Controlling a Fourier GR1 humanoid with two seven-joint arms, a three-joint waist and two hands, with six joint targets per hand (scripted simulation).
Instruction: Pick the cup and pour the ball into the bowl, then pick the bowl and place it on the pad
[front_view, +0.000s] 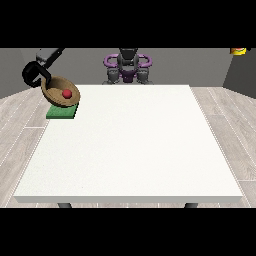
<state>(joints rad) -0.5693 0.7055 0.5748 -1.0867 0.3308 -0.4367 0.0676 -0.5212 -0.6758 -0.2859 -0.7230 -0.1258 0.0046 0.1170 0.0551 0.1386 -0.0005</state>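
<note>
A brown wooden bowl (56, 90) with a red ball (67, 93) inside sits tilted over the green pad (62, 113) at the table's far left corner. Its underside meets the pad's back edge in the picture; I cannot tell whether it rests there. The black hand at the view's left (33, 74) curls round the bowl's far left rim, at the end of a grey arm that comes in from the upper left. The cup is partly visible at the top right. The hand at the view's right does not show.
The white table (135, 150) spreads wide towards the camera. The robot's torso (128, 66) stands behind the far edge. The yellow and red cup (238, 50) shows at the top right, off the table.
</note>
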